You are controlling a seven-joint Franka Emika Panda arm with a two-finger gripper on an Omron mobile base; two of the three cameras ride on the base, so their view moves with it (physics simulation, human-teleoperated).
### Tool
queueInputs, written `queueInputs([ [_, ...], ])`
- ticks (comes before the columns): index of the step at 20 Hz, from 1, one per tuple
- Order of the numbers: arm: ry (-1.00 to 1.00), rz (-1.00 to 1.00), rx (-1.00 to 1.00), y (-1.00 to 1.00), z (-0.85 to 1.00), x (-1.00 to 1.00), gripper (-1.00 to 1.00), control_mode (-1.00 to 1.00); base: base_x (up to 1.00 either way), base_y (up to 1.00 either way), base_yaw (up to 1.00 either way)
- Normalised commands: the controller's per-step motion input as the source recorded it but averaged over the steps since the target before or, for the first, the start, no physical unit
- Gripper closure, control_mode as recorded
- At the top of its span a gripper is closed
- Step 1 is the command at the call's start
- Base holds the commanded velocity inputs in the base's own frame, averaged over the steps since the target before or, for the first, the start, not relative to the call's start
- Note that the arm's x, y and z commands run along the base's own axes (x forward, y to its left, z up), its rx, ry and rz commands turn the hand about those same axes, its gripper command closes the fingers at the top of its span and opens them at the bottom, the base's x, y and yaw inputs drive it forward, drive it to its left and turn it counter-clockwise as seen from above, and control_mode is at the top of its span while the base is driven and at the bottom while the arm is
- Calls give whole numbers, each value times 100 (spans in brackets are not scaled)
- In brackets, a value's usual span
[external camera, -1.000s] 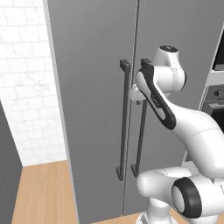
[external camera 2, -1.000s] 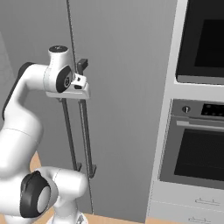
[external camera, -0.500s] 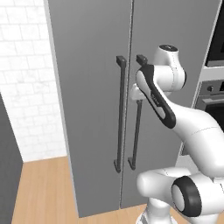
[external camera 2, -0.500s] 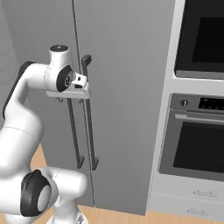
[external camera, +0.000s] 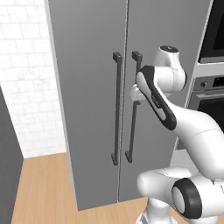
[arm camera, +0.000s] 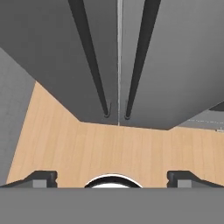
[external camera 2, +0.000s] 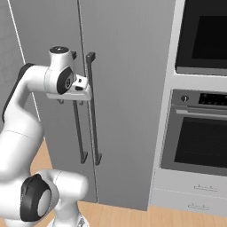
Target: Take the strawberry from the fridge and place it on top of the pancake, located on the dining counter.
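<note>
Backing away a little from the fridge (external camera: 87,87); both doors shut, seam between them running straight up the middle in the hand view. Step in hand judged as the first one: getting a door open. Strawberry presumably inside behind the closed doors, not visible; pancake and dining counter likewise not visible from this position.

Gripper (external camera 2: 84,88) raised to the upper part of the two dark bar handles, just in front of them, hand pointing downward along the doors. Left handle (external camera: 116,109) and right handle (external camera: 133,107) side by side either side of the seam. From the right base view, gripper sits close to the handles; contact cannot be confirmed. From the hand view, fingertips (arm camera: 41,178) far apart at the bottom corners, nothing between them: claw wide and empty. Both handle bars (arm camera: 92,57) run down toward the wood floor (arm camera: 109,148) between the spread tips.

Oven column (external camera 2: 199,111) just beside the fridge on the right; not part of the job.

Next move, as a judgement: pick one handle, bring the hand in so the bar sits between the fingers, close, then pull outward along the door's arc. Hinge side matters: a straight pull risks slipping off the bar. Base probably needs room to back away as the door swings.
</note>
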Motion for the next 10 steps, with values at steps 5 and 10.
queueInputs([
  [5,-7,0,0,-7,-4,31,-100,-100,0,0,0],
  [10,-10,0,0,-22,-14,61,-100,-100,0,0,0],
])
